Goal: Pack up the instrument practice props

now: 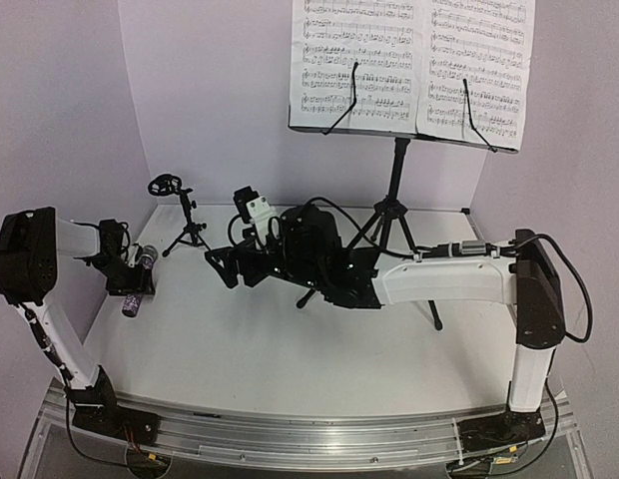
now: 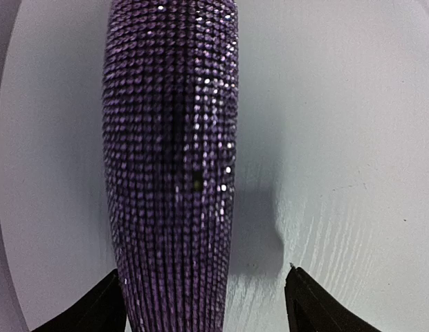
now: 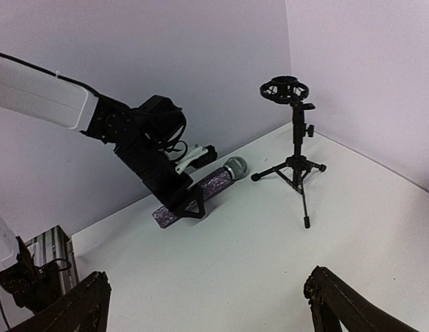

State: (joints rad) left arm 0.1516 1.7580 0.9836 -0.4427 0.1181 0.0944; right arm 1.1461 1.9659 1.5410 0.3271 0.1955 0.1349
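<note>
The one thing here that holds others is the tall black music stand (image 1: 395,185) at the back of the white desk (image 1: 290,349). Its ledge carries two white sheet-music pages (image 1: 361,62), side by side, each pinned by a thin black wire arm. There is one glittery purple microphone (image 3: 216,182), lying flat on the desk near the left wall. One small black tripod mic stand (image 3: 298,149) stands upright, close beside it, toward the back corner. The left gripper (image 2: 203,273) straddles the microphone's body with its jaws apart: a clear gap shows on one side, while on the other I cannot tell whether the finger touches. The right gripper (image 3: 207,275) hangs over the bare desk with its jaws spread wide and nothing between them. The tops of the pages are cut off by the frame, and the right arm hides part of the music stand's legs. The left wrist view shows the glittery shaft.
</note>
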